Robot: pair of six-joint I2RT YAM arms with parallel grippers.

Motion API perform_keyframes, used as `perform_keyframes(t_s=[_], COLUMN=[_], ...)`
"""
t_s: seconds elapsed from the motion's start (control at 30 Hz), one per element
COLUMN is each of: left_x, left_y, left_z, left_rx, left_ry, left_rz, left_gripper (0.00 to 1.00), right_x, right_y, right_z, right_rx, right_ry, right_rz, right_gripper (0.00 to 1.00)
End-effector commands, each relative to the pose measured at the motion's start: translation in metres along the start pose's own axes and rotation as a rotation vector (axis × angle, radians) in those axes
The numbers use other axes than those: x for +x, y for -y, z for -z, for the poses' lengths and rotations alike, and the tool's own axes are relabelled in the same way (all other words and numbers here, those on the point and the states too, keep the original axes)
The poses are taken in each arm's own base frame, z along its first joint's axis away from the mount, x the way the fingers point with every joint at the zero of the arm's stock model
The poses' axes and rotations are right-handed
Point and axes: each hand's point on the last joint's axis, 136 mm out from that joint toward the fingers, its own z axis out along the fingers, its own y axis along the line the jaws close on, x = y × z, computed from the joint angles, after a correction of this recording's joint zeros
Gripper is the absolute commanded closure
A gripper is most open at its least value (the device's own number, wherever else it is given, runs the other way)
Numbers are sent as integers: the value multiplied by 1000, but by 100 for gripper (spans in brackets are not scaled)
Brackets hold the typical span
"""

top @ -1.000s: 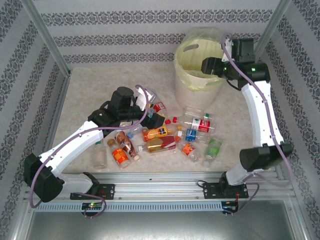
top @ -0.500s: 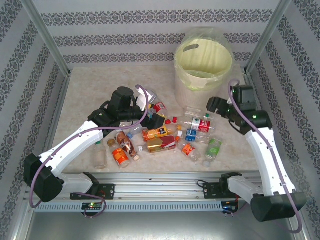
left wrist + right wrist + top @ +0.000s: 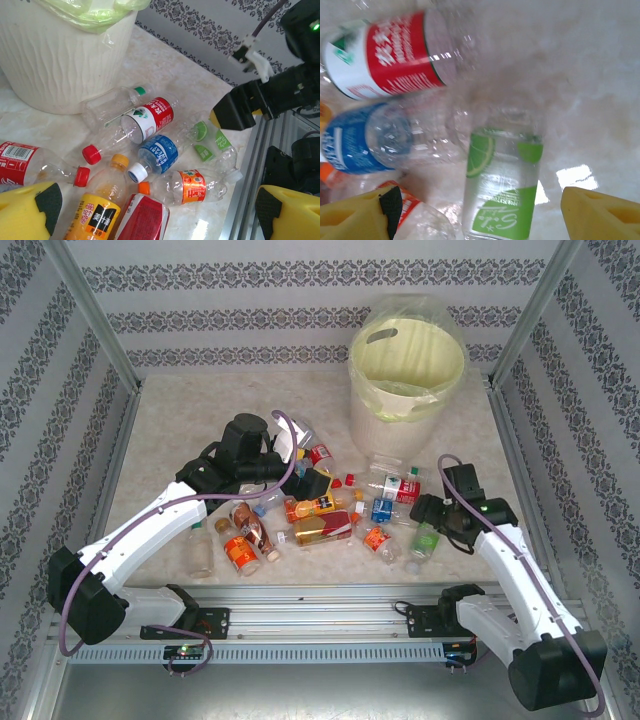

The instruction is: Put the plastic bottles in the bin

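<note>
- Bottles [image 3: 325, 515] lie in a tight pile mid-table [image 3: 180, 440], near side of the bin [image 3: 385, 425] and apart from it.
- Bin stands far centre-right, bag-lined; can't see into it.
- Green-label bottle [image 3: 502, 200] lies flat at the right end of the pile, with a red-label bottle [image 3: 395, 55] and a blue-label bottle [image 3: 365, 145] just beside its far end.
- Change: a second ago the right arm reached over the bin; now it's pulled back low over the pile's right end. Left arm and pile unchanged.
- Right gripper [image 3: 480, 215]: jaws wide, straddling the green-label bottle, nothing gripped. Arm folded, elbow near the right base, forearm running up-left.
- Left gripper [image 3: 160, 215]: jaws spread fully, empty, above the pile's middle. Arm stretched diagonally from its base.
</note>
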Motion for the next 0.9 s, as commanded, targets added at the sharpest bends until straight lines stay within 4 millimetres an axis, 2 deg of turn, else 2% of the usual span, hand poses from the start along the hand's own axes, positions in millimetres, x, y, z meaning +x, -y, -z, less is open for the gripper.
perform_keyframes(t_s=[0.0, 0.2, 0.43, 0.87], left_x=[-7, -5, -4, -3], left_y=[3, 3, 2, 1], left_z=[5, 3, 3, 1], left_rx=[17, 20, 18, 12], left_ry=[30, 21, 17, 12], left_rz=[-10, -9, -9, -7], left_gripper=[0, 0, 0, 0], right_x=[7, 18, 20, 29], right_y=[5, 11, 19, 19], right_z=[-7, -26, -36, -65], right_rx=[46, 90, 133, 146], right_ry=[-12, -47, -47, -81], right_rz=[-12, -21, -18, -32], right_gripper=[17, 18, 20, 22])
